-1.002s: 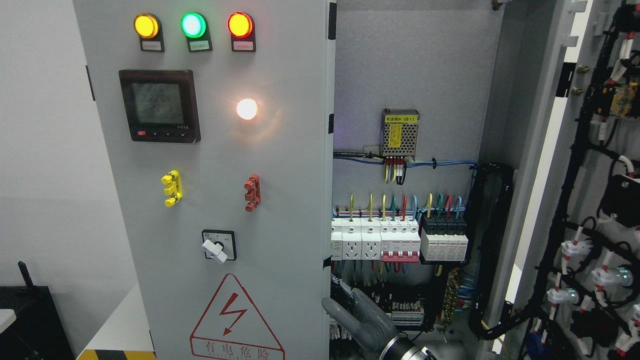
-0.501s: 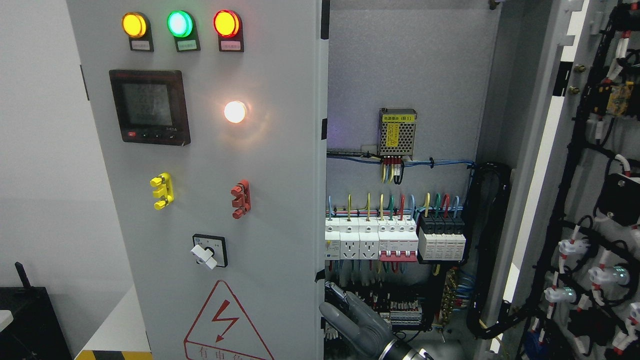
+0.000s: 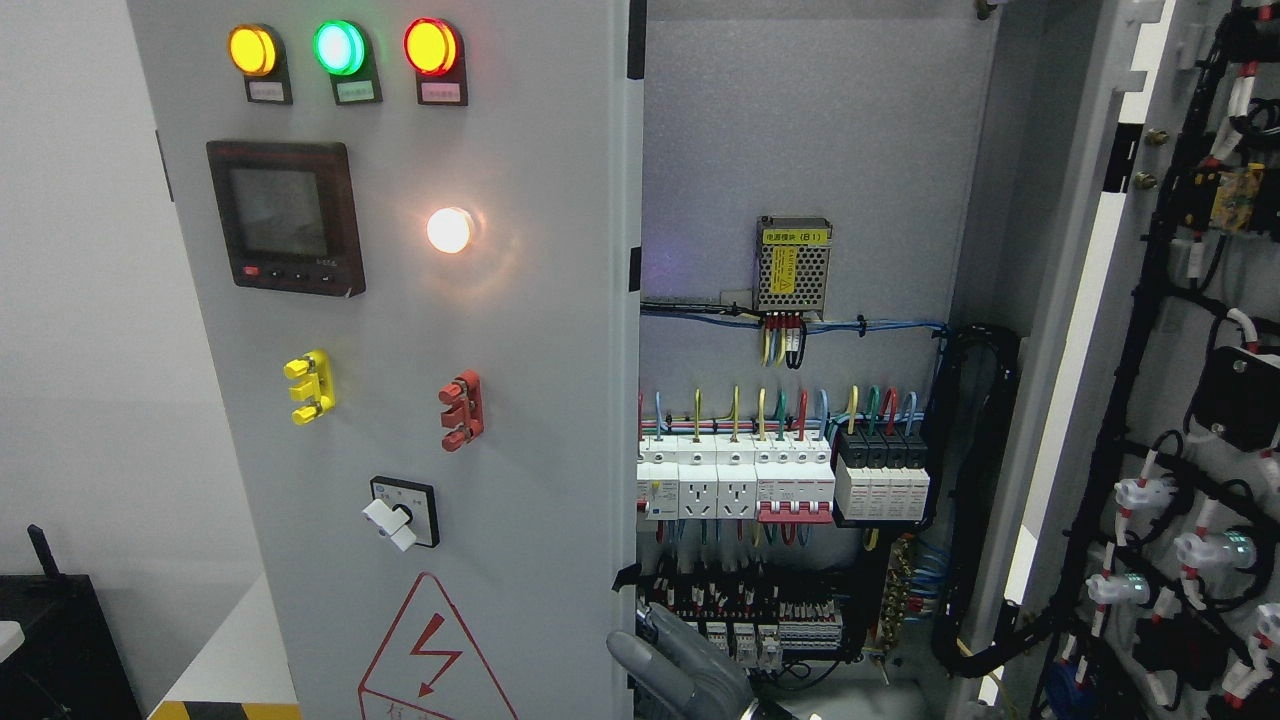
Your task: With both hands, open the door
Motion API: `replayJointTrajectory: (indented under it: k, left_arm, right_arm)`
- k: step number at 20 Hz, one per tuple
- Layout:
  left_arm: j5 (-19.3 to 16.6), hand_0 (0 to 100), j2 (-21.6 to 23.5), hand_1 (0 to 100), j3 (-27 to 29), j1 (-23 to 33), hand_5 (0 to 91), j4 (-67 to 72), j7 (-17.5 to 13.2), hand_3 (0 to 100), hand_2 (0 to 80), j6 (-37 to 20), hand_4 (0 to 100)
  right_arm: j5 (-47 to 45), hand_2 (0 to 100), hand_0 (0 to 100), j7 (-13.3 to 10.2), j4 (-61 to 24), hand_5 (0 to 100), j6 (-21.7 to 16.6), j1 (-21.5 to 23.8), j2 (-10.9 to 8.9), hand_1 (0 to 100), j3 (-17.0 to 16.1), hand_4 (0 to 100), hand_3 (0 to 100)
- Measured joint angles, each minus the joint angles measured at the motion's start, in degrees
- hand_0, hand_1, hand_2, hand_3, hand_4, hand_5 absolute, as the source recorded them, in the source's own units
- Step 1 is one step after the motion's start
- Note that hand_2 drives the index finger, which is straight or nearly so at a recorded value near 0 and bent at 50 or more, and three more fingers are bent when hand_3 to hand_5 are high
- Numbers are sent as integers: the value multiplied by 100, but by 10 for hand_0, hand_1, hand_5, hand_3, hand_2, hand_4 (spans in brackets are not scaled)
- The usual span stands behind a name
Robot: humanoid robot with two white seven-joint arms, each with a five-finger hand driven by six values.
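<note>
The grey left door (image 3: 520, 400) of the electrical cabinet carries four lamps, a meter, a rotary switch and a red warning triangle. It stands ajar, its free edge near the picture's middle. My right hand (image 3: 668, 668), grey-fingered, shows at the bottom edge just right of that door edge, its arm coming in from right of the middle. The fingers are extended and lie against the inner side of the door edge, holding nothing. The right door (image 3: 1180, 400) is swung wide open at the right, its wired inner face showing. My left arm is out of sight.
Inside the cabinet (image 3: 800, 130) are a mesh power supply (image 3: 795, 265), a row of white and black breakers (image 3: 740, 485) and terminal blocks below. A black cable bundle (image 3: 985, 480) runs down the hinge side. A black object (image 3: 60, 640) stands at the lower left.
The left door's free edge has moved leftward, exposing more of the breaker row. My right hand has followed it left and sunk lower in the picture.
</note>
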Motion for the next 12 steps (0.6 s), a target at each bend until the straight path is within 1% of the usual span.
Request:
replayJointTrajectory:
  k: [1, 4, 6, 10, 12]
  left_arm:
    - [0, 120, 0, 389, 0, 0, 0, 0, 0, 0, 0, 0, 0]
    - [0, 120, 0, 389, 0, 0, 0, 0, 0, 0, 0, -1, 0]
    - [0, 120, 0, 389, 0, 0, 0, 0, 0, 0, 0, -1, 0]
    - [0, 120, 0, 389, 0, 0, 0, 0, 0, 0, 0, -1, 0]
    - [0, 120, 0, 389, 0, 0, 0, 0, 0, 0, 0, -1, 0]
  right_arm:
    - [-20, 0, 120, 54, -41, 0, 2, 4, 0, 389, 45, 0, 0]
    - [-61, 0, 120, 312, -174, 0, 3, 19, 0, 389, 209, 0, 0]
    - [-76, 0, 120, 410, -255, 0, 4, 33, 7, 389, 330, 0, 0]
    - [-96, 0, 120, 479, -387, 0, 7, 44, 25, 389, 620, 0, 0]
    - [-101, 0, 120, 518, -440, 0, 25, 46, 64, 389, 792, 0, 0]
